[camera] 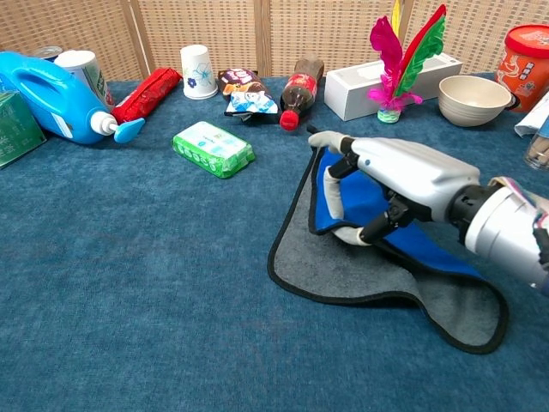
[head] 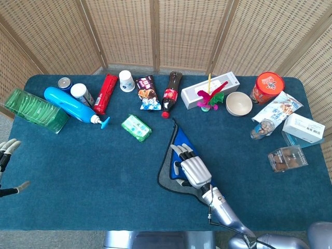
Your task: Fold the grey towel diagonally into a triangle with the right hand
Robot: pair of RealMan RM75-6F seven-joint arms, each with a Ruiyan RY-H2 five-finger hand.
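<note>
The grey towel (head: 165, 176) (camera: 343, 268) with a black border lies at the table's front centre. Its right part is turned over, showing the blue underside (head: 179, 139) (camera: 322, 194). My right hand (head: 190, 167) (camera: 396, 185) sits on top of this flap and grips its leading edge between thumb and fingers, with the forearm running off to the front right. The grey corner (camera: 467, 313) at the front right still lies flat. My left hand (head: 6, 154) shows only at the far left edge of the head view, fingers apart and holding nothing.
A green wipes pack (head: 136, 127) (camera: 214, 148) lies left of the towel. Behind it are a cola bottle (head: 170, 94), a white box (head: 210, 89), a feather shuttlecock (camera: 399, 60) and a bowl (head: 238, 104). A blue detergent bottle (head: 72, 105) lies far left.
</note>
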